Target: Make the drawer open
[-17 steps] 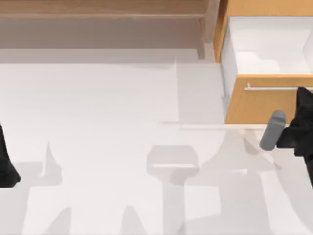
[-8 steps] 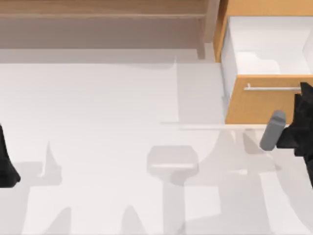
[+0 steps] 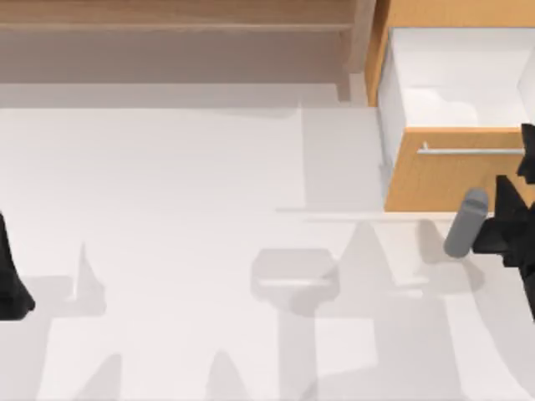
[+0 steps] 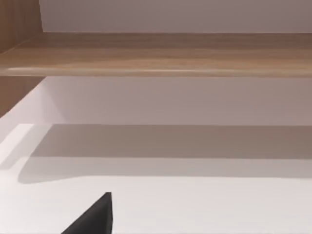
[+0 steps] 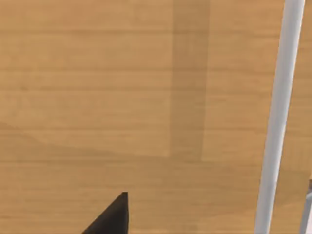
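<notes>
- The left hand (image 3: 12, 284) sits parked at the far left edge of the white surface (image 3: 184, 209); whether its fingers are spread is impossible to tell.
- Its wrist view faces a dull brown shelf unit (image 4: 156, 51) along the surface's back.
- At the back right, the drawer (image 3: 435, 180) stands pulled out, white inner walls exposed from above.
- The right hand (image 3: 522, 180) is at the silver handle (image 3: 468, 151); its grip cannot be told.
- The right wrist view shows the orange-tan front close up, the handle crossing it.

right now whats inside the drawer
The drawer stands pulled out, showing white inner walls and a white floor with nothing lying there. Its far right end runs past the top view's edge, so that part stays unseen.
</notes>
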You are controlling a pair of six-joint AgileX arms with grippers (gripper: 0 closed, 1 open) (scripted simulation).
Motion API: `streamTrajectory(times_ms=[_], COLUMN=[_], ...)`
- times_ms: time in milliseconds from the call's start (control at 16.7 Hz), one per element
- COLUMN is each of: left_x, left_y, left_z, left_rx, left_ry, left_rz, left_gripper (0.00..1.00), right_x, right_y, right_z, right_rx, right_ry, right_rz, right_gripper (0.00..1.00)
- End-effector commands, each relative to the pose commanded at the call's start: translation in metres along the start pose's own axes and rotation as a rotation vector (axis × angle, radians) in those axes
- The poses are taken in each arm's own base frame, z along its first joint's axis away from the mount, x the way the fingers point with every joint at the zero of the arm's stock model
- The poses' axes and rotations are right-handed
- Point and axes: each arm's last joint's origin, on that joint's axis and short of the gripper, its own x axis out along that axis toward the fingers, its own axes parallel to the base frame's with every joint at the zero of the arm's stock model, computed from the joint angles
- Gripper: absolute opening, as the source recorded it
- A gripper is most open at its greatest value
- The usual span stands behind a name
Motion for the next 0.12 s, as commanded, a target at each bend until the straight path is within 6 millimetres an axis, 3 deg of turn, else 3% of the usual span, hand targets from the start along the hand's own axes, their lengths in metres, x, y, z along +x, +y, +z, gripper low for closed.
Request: streamTrajectory(times_ms=[120], left_x=[0.0], left_y=[0.0], left_z=[0.0], left_rx=[0.0], left_ry=[0.0], left_rz=[0.0], left_gripper=[1.0], right_x=[0.0], right_y=[0.0], right_z=[0.0], right_rx=[0.0], right_ry=[0.0], right_rz=[0.0], right_gripper=[1.0])
